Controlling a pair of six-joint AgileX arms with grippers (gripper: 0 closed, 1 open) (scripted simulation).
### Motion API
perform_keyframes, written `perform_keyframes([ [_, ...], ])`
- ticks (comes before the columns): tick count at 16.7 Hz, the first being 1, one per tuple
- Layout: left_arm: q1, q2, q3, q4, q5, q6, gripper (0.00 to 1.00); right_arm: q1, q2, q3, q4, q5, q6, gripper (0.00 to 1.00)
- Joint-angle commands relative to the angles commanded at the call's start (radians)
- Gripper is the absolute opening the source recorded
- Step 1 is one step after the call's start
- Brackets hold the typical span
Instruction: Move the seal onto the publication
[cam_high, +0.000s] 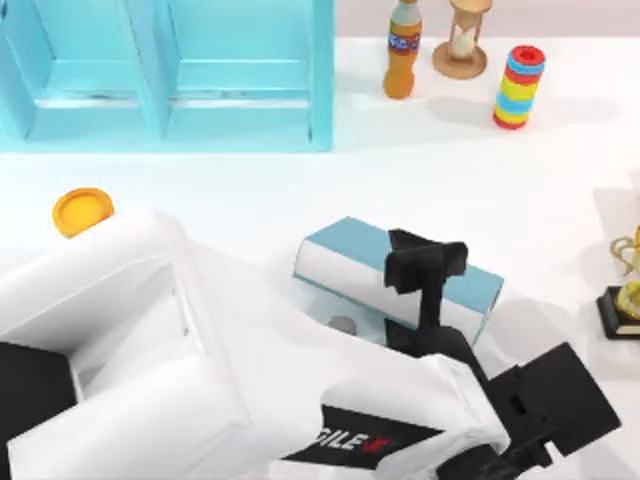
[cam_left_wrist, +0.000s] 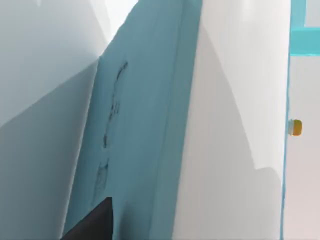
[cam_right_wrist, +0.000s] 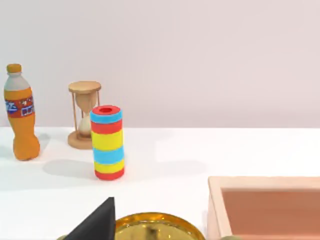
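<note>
**Publication at my left gripper, seal hidden**

Publication: a large flat hardcover book (cam_high: 478, 288) with a plain teal-blue cover and white page edges. It is tipped up on edge near the middle of the white table (cam_high: 480, 180), slightly toward the right. My left gripper (cam_high: 425, 265), black, has its fingers on either side of the book, and the white arm crosses the table from the lower left. The left wrist view looks closely along the teal cover.

The small tan and red seal is hidden by the gripper. I cannot tell whether the gripper is released or clenched, or whether it holds anything.

My right gripper (cam_right_wrist: 95, 227) is parked at the table's right side, beside a gold trophy (cam_high: 630, 290).

Risks, as I judge them:
- Letting go too near the book's edge could topple the seal onto the table.
- Pressing down could slide the book.
- Lifting away at a slant could knock the seal over.
</note>
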Motion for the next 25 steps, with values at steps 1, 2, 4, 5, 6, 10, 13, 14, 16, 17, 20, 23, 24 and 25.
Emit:
perform_keyframes([
  [1, -0.017, 0.007, 0.015, -0.051, -0.002, -0.054, 1.00, 0.000, 0.000, 0.000, 0.000, 0.000, 0.000, 1.00],
  [2, -0.037, 0.014, 0.031, -0.112, -0.003, -0.117, 1.00, 0.000, 0.000, 0.000, 0.000, 0.000, 0.000, 1.00],
  [4, -0.082, 0.031, 0.065, -0.258, -0.001, -0.266, 1.00, 0.000, 0.000, 0.000, 0.000, 0.000, 0.000, 1.00],
  [5, -0.106, 0.041, 0.082, -0.342, 0.001, -0.349, 1.00, 0.000, 0.000, 0.000, 0.000, 0.000, 0.000, 1.00],
  [6, -0.131, 0.050, 0.099, -0.432, 0.004, -0.436, 1.00, 0.000, 0.000, 0.000, 0.000, 0.000, 0.000, 1.00],
  [10, -0.229, 0.087, 0.161, -0.811, 0.023, -0.783, 1.00, 0.000, 0.000, 0.000, 0.000, 0.000, 0.000, 1.00],
  [13, -0.292, 0.108, 0.197, -1.058, 0.036, -1.000, 1.00, 0.000, 0.000, 0.000, 0.000, 0.000, 0.000, 1.00],
  [14, -0.309, 0.113, 0.206, -1.122, 0.040, -1.059, 1.00, 0.000, 0.000, 0.000, 0.000, 0.000, 0.000, 1.00],
  [16, -0.336, 0.121, 0.220, -1.220, 0.045, -1.149, 1.00, 0.000, 0.000, 0.000, 0.000, 0.000, 0.000, 1.00],
  [17, -0.346, 0.124, 0.225, -1.252, 0.047, -1.180, 1.00, 0.000, 0.000, 0.000, 0.000, 0.000, 0.000, 1.00],
  [20, -0.356, 0.126, 0.230, -1.287, 0.048, -1.213, 1.00, 0.000, 0.000, 0.000, 0.000, 0.000, 0.000, 1.00],
  [23, -0.351, 0.124, 0.228, -1.286, 0.047, -1.212, 1.00, 0.000, 0.000, 0.000, 0.000, 0.000, 0.000, 1.00],
  [24, -0.351, 0.124, 0.228, -1.286, 0.047, -1.212, 1.00, 0.000, 0.000, 0.000, 0.000, 0.000, 0.000, 1.00],
  [25, -0.347, 0.116, 0.228, -1.279, 0.049, -1.204, 1.00, 0.000, 0.000, 0.000, 0.000, 0.000, 0.000, 1.00],
])
